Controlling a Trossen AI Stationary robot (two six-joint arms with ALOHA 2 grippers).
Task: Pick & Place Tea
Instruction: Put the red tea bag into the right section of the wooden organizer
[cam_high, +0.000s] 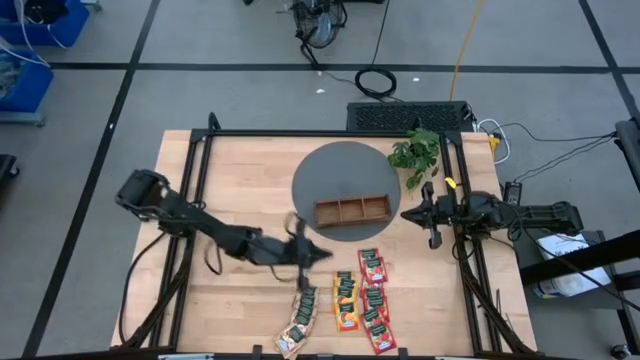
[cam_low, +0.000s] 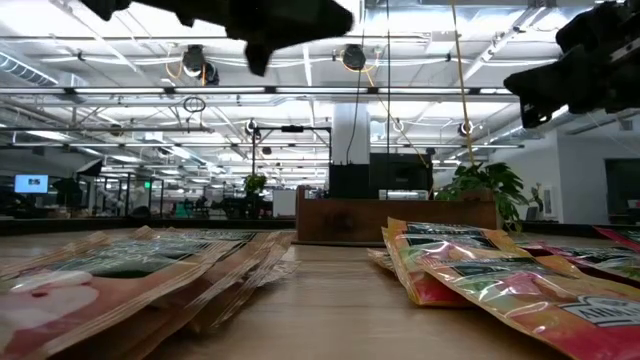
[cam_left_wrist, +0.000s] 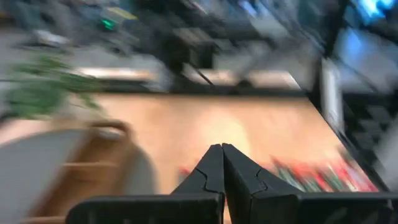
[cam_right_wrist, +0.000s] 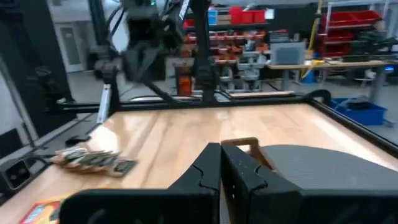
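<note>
The tea lies as flat packets in rows near the table's front edge: beige-green ones (cam_high: 300, 318), orange-yellow ones (cam_high: 345, 298) and red ones (cam_high: 375, 300). They also fill the foreground of the low view (cam_low: 470, 265). My left gripper (cam_left_wrist: 222, 152) is shut with nothing between its fingers. It hangs above the table (cam_high: 325, 253), just behind the packets and in front of the wooden tray (cam_high: 352, 210). My right gripper (cam_right_wrist: 221, 152) is shut and holds nothing, moving at the table's right side (cam_high: 407, 214).
The three-compartment wooden tray stands on a round grey mat (cam_high: 330, 175) at the table's middle back. A green leafy plant (cam_high: 418, 150) stands behind it to the right. Bare wood (cam_high: 230, 175) lies at the left. A black frame (cam_high: 300, 134) runs around the table.
</note>
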